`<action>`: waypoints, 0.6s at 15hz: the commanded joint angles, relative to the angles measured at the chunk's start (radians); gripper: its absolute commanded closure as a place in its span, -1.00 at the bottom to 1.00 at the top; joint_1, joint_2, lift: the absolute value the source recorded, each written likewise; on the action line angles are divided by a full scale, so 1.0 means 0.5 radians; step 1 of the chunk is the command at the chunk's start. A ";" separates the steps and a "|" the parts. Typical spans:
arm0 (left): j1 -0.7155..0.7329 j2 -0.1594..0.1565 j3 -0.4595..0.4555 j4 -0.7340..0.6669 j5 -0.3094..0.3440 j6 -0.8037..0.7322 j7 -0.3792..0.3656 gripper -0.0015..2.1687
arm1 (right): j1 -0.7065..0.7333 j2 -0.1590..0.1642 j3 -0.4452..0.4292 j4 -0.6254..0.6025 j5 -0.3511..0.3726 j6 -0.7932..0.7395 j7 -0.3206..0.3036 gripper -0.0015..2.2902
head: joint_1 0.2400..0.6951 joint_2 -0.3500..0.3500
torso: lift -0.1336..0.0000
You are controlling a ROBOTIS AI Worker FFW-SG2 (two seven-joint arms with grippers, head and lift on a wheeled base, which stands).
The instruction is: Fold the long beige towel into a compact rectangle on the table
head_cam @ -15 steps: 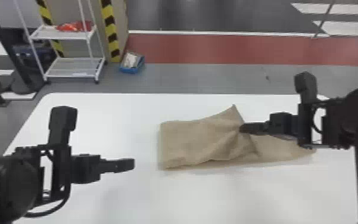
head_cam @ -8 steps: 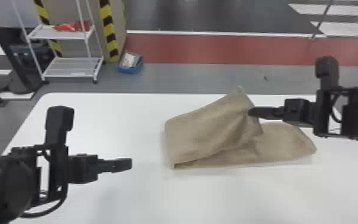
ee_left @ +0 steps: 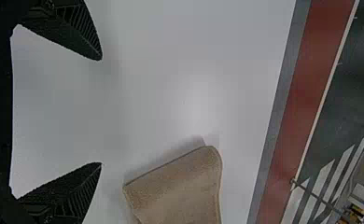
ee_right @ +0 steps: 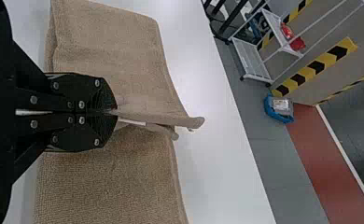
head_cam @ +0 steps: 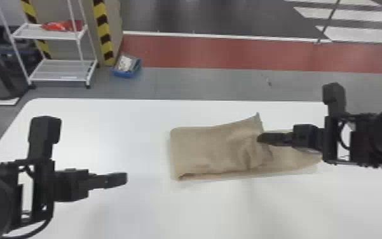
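L gripper (head_cam: pixel 123 178), near L side of table: fingers spread wide w/ nothing between, apart from towel; same in L wrist view. R gripper (head_cam: pixel 260 139): closed on a gathered fold of the towel (head_cam: pixel 209 149). In R wrist view we see the two fingertips of R gripper (ee_right: pixel 112 112) together, pinching the cloth.

Table (head_cam: pixel 129 133): white. Towel lies ctr to R on it, folded end at L, upper layer partly raised to a peak at its far edge, single lower part running on to the R under the R gripper.

Room, L to R: white rack (head_cam: pixel 47 37) w/ red items (head_cam: pixel 60 26) on its upper shelf; yellow/black tape (head_cam: pixel 101 27); blue bin (head_cam: pixel 125 74) on grey floor (head_cam: pixel 199 84); red strip (head_cam: pixel 247 52); white stripes (head_cam: pixel 355 33) at far R.

Vs 0.5 s ago (head view): L gripper has shifted a bit to the L; towel's folded end also slightly farther L. R gripper has shifted & risen slightly; the peak is still raised, w/ wrinkles (head_cam: pixel 248 155) near the pinch.

In the way: R arm (head_cam: pixel 368 139) hangs over towel's R part, covering some of it from the head cam. We note rack & bin are both beyond the table.
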 commanded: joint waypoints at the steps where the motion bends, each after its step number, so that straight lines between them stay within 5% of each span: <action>1: 0.007 0.001 0.005 -0.011 0.000 0.003 -0.002 -0.93 | 0.018 0.000 -0.088 -0.107 -0.047 0.010 -0.001 0.13 | 1.00 -0.24 | -0.86; 5: 0.032 0.001 0.014 -0.035 0.000 0.003 -0.002 -0.93 | 0.091 -0.092 -0.407 -0.288 -0.271 0.010 -0.022 0.13 | 1.00 -0.35 | -0.86; 9: 0.047 -0.002 -0.014 -0.057 0.000 0.003 -0.002 -0.93 | 0.220 -0.129 -0.419 -0.187 -0.256 0.010 -0.032 0.13 | 1.00 -0.48 | -0.86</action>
